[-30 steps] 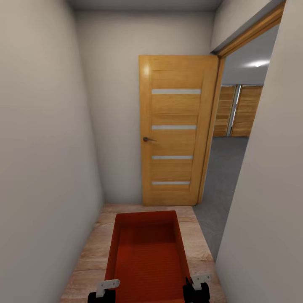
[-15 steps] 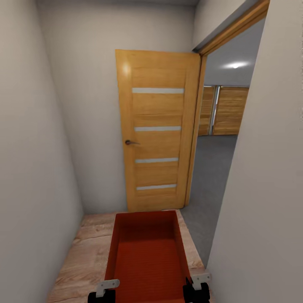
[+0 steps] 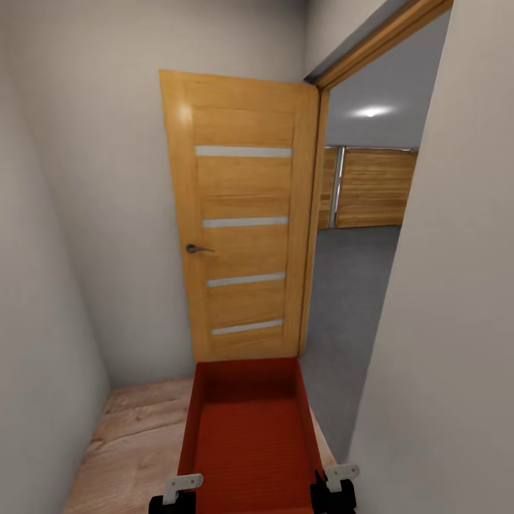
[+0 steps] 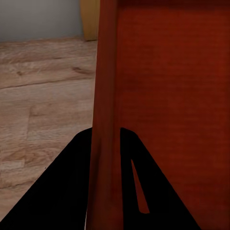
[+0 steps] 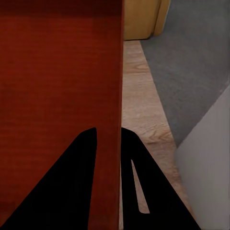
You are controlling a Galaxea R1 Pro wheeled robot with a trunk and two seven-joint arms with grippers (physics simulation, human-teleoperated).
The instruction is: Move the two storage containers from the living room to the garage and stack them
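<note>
Container: storage container hangs between my grippers above wood floor, near end cut off.
Left gripper: clamped on its wall.
Right gripper: likewise (fingertips dark silhouettes).
Ahead: door, garage floor beyond.

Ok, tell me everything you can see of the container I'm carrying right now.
The storage container is an orange-red, open-top rectangular box with thin plain walls, and it looks empty. It is held level above the wood plank floor, long axis pointing ahead toward the open door. The left gripper is clamped over one side wall, the right gripper over the other, a finger on each side of the wall.
</note>
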